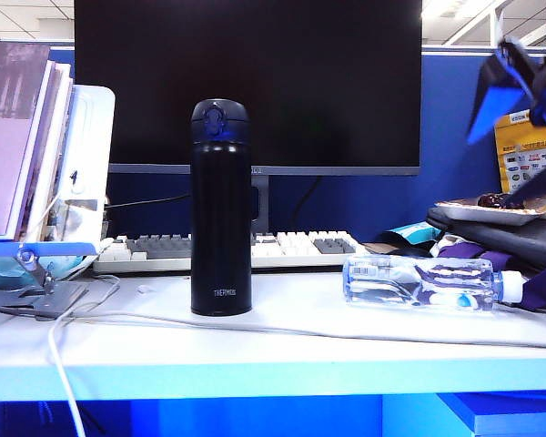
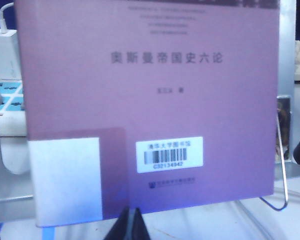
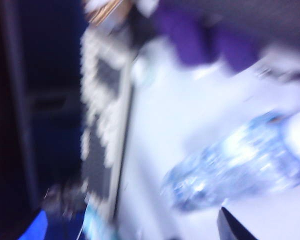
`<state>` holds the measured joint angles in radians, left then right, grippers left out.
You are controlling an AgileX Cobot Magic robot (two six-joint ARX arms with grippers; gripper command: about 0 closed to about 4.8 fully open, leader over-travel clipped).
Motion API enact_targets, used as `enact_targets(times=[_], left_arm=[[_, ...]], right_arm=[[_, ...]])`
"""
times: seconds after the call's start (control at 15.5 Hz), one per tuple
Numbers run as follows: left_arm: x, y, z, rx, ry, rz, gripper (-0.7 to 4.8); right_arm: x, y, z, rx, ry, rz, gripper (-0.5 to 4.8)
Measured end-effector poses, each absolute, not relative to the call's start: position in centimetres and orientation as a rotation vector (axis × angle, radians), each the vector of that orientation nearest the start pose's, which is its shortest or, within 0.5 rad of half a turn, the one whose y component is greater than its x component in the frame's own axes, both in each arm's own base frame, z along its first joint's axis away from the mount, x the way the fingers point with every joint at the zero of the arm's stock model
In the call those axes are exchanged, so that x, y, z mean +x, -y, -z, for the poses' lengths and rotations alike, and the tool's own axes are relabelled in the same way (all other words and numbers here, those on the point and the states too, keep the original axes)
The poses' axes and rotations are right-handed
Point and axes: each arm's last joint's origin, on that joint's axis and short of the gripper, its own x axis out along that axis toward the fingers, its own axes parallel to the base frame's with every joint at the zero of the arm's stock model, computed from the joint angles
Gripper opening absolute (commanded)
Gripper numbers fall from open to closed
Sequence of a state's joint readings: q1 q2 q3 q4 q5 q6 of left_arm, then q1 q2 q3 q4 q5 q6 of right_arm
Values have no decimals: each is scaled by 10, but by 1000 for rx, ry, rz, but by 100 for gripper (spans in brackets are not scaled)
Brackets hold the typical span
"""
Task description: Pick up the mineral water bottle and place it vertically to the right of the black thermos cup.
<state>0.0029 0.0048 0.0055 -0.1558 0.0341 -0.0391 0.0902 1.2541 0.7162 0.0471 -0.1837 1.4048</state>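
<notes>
Exterior view, centre left: the black thermos cup [image 1: 220,208] stands upright on the white desk [image 1: 282,350], flip lid on top, white "THERMOS" lettering legible near its base. Lower right of the frame: the mineral water bottle [image 1: 419,281] lies on its side on the desk, well apart from the thermos, white cap pointing to the right edge, small white-blue label at the end nearer the thermos; label text too small to read.

Behind both: a white-and-grey keyboard [image 1: 237,248] and a dark monitor [image 1: 247,84]. A white cable [image 1: 346,333] runs across the desk in front of the thermos. Upper right corner: the right gripper [image 1: 519,86], blurred blue, above the bottle and clear of it; its jaws are spread wide apart and hold nothing.

Right wrist view: heavy blur. Bottle [image 3: 235,162] at lower right, keyboard [image 3: 107,125] along the left, one dark fingertip [image 3: 232,227] at the bottom edge.

Left wrist view: a purple book [image 2: 150,105] fills the frame, title in Chinese characters, white barcode sticker [image 2: 169,154] reading "C32134942". Left gripper [image 2: 130,227] at the bottom edge, its dark tips meeting in a point, closed on nothing.
</notes>
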Motion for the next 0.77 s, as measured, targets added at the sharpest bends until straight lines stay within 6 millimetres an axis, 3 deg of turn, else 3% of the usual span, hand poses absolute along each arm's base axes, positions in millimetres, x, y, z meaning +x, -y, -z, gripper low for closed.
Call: enact_targets(times=[0.39,0.77], left_arm=[[96,1,-150,-42,-156,28,-5],[96,1,-150,-42,-155,29,-5]], right_arm=[[265,-35,-221,1411,-667,196,479],[273,-44,-191,1409,-748,347,479]])
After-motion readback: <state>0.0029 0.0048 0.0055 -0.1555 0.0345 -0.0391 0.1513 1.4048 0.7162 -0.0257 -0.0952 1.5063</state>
